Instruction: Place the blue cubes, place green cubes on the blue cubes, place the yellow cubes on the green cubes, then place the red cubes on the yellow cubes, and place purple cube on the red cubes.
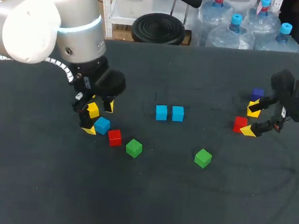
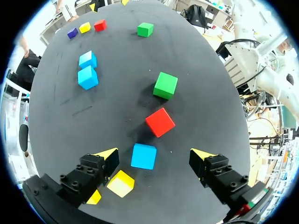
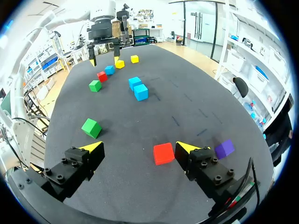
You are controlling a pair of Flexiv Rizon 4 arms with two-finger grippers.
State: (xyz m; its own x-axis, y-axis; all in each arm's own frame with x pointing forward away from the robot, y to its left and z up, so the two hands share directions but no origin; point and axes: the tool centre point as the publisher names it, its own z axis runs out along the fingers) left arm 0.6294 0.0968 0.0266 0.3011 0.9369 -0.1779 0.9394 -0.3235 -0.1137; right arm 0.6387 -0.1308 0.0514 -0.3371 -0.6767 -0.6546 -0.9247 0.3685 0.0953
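My left gripper [image 1: 99, 118] [image 2: 154, 155] stands open low over the table, with a blue cube [image 1: 102, 125] [image 2: 144, 156] between its fingers, untouched. A yellow cube [image 1: 92, 109] [image 2: 121, 183] lies by one finger. Ahead lie a red cube [image 1: 114, 137] [image 2: 160, 122] and a green cube [image 1: 134, 148] [image 2: 165, 85]. Two blue cubes [image 1: 169, 113] [image 2: 88, 70] [image 3: 138, 87] sit side by side mid-table. My right gripper [image 1: 250, 119] [image 3: 139, 147] is open around a red cube [image 1: 240, 123] [image 3: 163, 153]. A purple cube [image 1: 257, 94] [image 3: 224, 148] lies outside one finger.
A second green cube [image 1: 203, 158] [image 3: 91, 128] [image 2: 145, 29] lies alone toward the front right. In the left wrist view a far yellow cube [image 2: 84, 27] sits between the purple and red ones. A second yellow cube [image 3: 134, 59] lies near my left gripper.
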